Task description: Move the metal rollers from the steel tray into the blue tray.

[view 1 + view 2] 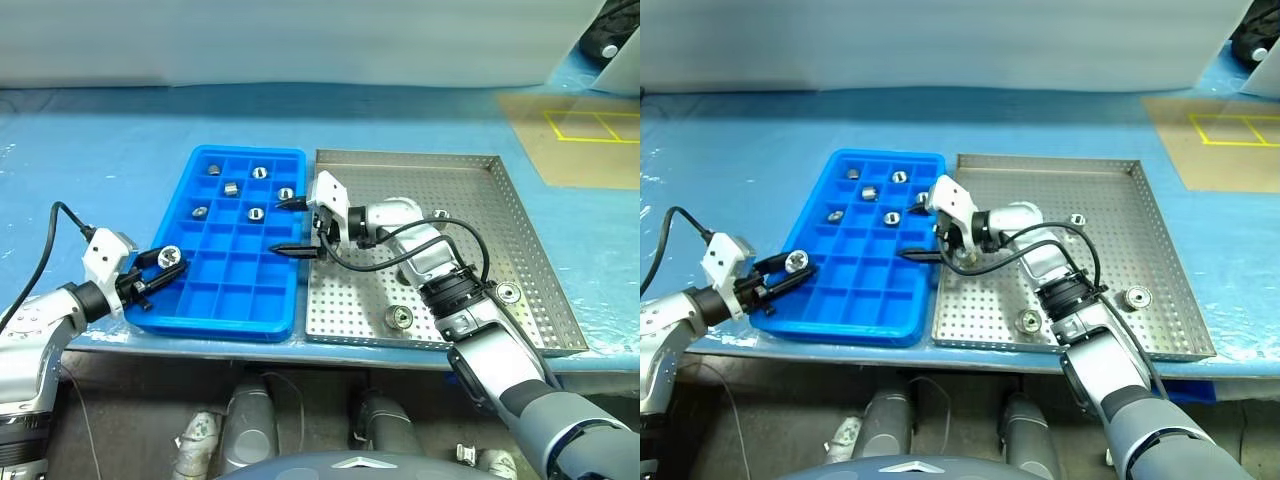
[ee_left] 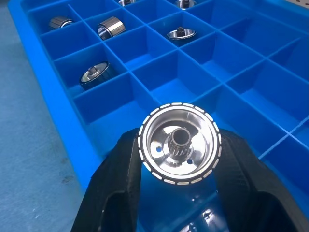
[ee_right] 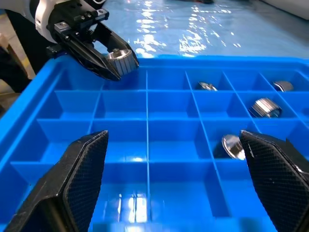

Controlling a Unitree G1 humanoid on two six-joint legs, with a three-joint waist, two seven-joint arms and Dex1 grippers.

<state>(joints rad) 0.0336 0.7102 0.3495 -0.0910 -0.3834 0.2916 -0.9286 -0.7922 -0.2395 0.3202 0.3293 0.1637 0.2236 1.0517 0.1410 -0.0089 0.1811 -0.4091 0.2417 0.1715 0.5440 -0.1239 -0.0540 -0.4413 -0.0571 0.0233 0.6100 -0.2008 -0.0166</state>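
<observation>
Shiny silver metal rollers point(image 1: 258, 172), bright blue tray point(image 1: 196, 310) with square grid, perforated silver steel tray point(image 1: 520, 240)

The left hand point(image 1: 158, 272) reaches in from the robot's left, pointing toward the right and tilted slightly downward — its two black fingers point(image 2: 120, 174) are closed around a roller. The right arm stretches forward and bends leftward at the wrist; the right hand point(image 1: 293, 225) points left, its fingers point(image 3: 82, 169) spread wide and empty.
</observation>
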